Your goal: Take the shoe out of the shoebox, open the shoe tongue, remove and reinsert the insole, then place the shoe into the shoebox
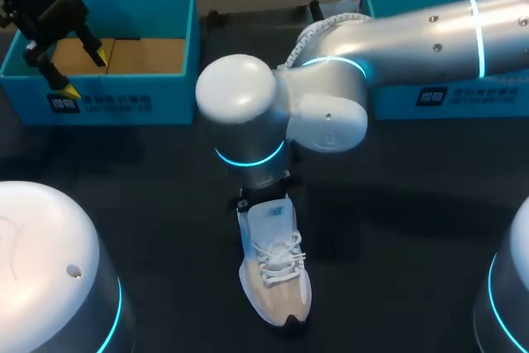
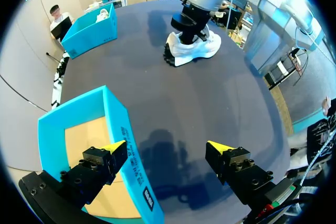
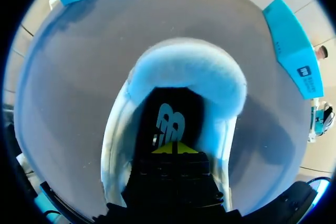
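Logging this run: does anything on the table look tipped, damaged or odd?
Nothing stands out. The shoe stands upright on its sole with the right end effector in its opening; the left shoebox and right shoebox sit flat, and the left end effector hangs open over the left one's wall.

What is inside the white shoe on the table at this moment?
The right hand is down in the opening of the shoe, above a dark insole with a printed mark. The hand covers the front of the interior, so the toe end cannot be seen.
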You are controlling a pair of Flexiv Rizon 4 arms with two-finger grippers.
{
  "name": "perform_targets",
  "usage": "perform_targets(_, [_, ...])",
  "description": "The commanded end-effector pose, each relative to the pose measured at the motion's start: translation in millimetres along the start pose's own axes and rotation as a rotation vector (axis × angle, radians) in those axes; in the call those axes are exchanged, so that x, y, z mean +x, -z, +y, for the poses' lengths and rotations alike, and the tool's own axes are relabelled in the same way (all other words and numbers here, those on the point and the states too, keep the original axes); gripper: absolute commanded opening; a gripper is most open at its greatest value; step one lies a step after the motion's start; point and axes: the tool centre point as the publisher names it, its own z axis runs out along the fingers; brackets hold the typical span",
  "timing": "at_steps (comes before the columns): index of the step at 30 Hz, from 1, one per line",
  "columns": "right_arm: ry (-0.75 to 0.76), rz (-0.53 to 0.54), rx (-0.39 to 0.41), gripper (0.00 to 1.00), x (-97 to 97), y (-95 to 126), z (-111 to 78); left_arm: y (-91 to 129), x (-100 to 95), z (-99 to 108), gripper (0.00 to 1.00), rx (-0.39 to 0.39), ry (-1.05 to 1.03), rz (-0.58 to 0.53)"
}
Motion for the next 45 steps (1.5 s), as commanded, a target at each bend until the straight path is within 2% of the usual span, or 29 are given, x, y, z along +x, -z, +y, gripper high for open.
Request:
perform_targets(1, [0.001,0.017,0.010,0.00,0.5,-7,-8.3,0,1.1,0,1.00,-0.003,-0.001,-0.002])
perform_targets(5, [0.001,0.011,0.004,0.00,-0.9,6,-10.7,0,1.1,0,1.00,-0.003,-0.001,-0.002])
perform_targets(15, [0.045,0.013,-0.013,0.00,-9.6,47,-2.0,0,1.1,0,1.00,-0.003,-0.001,-0.002])
perform_targets(25, [0.098,0.055,0.079,0.00,-13.5,44,-6.0,0,1.1,0,1.00,-0.003,-0.001,-0.002])
perform_targets(27, [0.109,0.061,0.098,0.13,-10.6,45,-7.6,0,1.1,0,1.00,-0.003,-0.001,-0.002])
perform_targets(31, [0.110,0.065,0.112,0.26,-5.9,47,-13.3,0,1.1,0,1.00,-0.003,-0.001,-0.002])
perform_targets(33, [0.108,0.064,0.119,0.37,-3.4,49,-16.9,0,1.1,0,1.00,-0.003,-0.001,-0.002])
perform_targets(34, [0.105,0.059,0.124,0.46,-2.4,50,-17.9,0,1.1,0,1.00,-0.003,-0.001,-0.002])
perform_targets(37, [0.097,0.034,0.129,1.00,0.7,56,-20.2,0,1.1,0,1.00,-0.003,-0.001,-0.002])
perform_targets(45, [0.089,0.007,0.132,1.00,4.4,64,-21.8,0,1.1,0,1.00,-0.003,-0.001,-0.002])
